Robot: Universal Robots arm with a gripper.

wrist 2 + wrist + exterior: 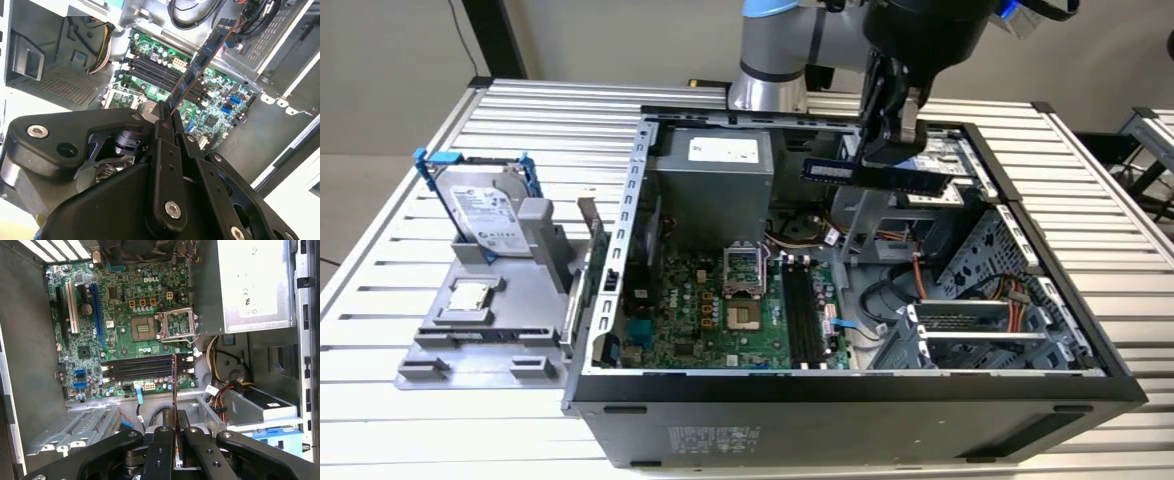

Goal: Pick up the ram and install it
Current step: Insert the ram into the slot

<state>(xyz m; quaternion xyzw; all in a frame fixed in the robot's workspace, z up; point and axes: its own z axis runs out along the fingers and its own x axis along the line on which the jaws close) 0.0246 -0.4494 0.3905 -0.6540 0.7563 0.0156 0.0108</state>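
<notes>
Ram (200, 60): thin blue board stick, likely light, stiff, fragile; best held by edges, off chips. Pincer (167, 116) pinched it near the middle, aloft over open case (854, 400).

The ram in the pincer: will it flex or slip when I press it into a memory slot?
Probably stiff but fragile: the ram is a thin board with bare chips. It may pivot under load, since most of it sticks out past the pincer.
</notes>
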